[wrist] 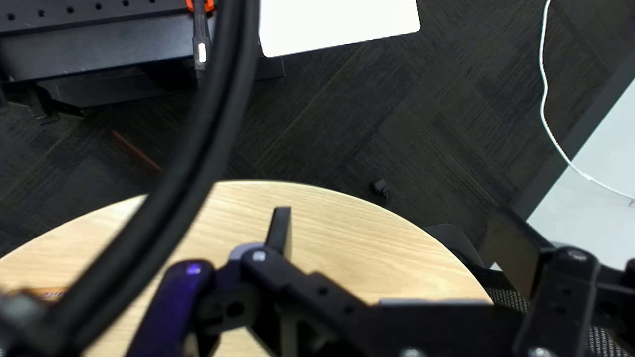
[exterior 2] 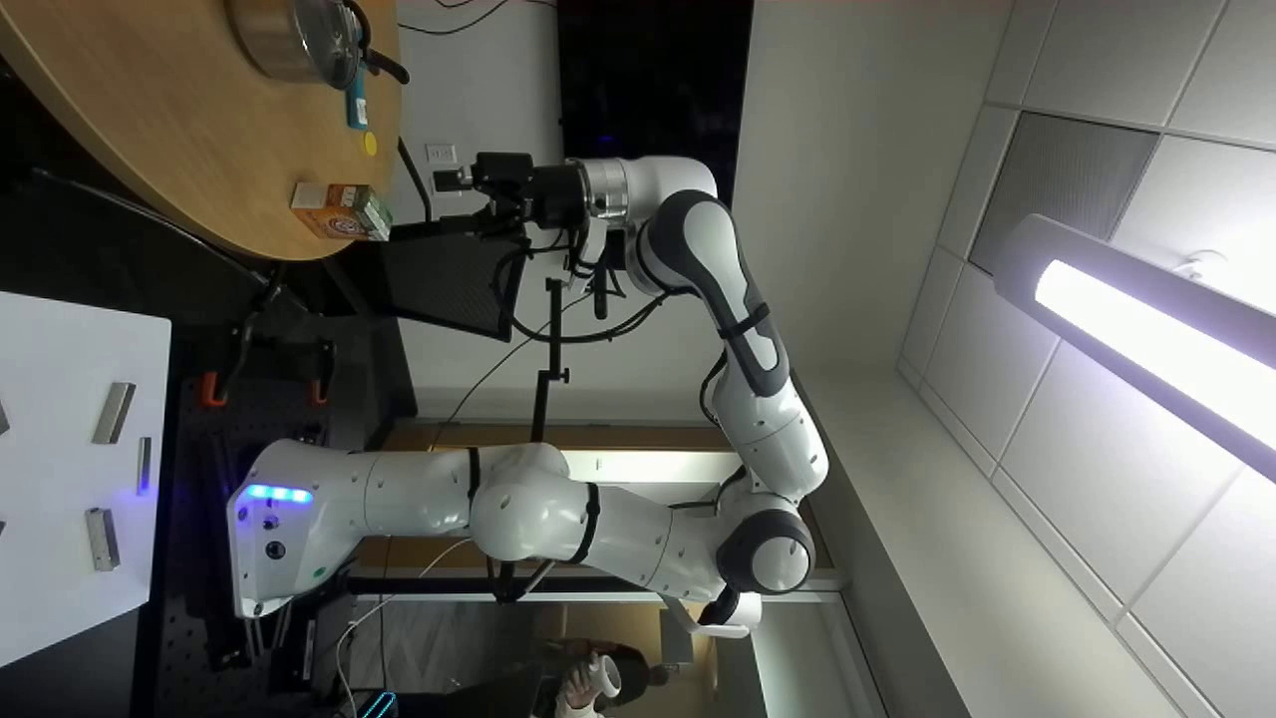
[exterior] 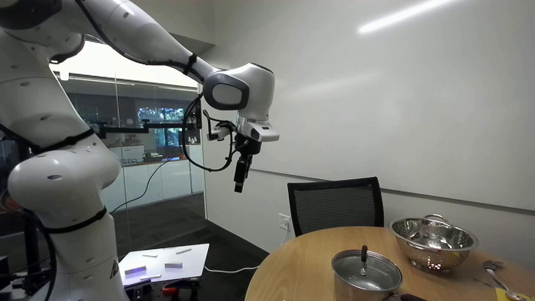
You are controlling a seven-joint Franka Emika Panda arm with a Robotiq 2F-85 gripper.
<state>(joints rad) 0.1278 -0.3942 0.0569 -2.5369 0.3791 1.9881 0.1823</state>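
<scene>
Box [exterior 2: 344,211] near the edge of the counter [exterior 2: 189,130], jaws parted in the air

The jaws hang touching nothing, spread wide in the wrist view with nothing between them. Nearest, as far as I can judge, is the small orange box, which in an exterior view sits just inside the counter's curved edge. It looks like printed card, so I would expect a fairly light thing, stiffer at its corners and easy to dent on its broad faces — a mild squeeze across two opposite sides, around mid-height, should suit it. How full it is cannot be told.

Well apart from it on the same counter are a steel pot [exterior 2: 271,40] under a glass lid [exterior: 378,276] and a perforated colander [exterior: 434,251], both probably hard and slippery along their smooth walls — the pot's dark side handle [exterior: 411,297] would likely give a surer hold.

The counter itself is round and wood-toned. A mesh-backed chair [exterior: 336,205] stands behind its edge, with a whiteboard [exterior: 397,104] beyond; dark patterned carpet [wrist: 347,139] lies below, and near the robot base [exterior 2: 299,538] a white panel [exterior 2: 50,568] carries several metal bars [exterior 2: 114,412]
</scene>
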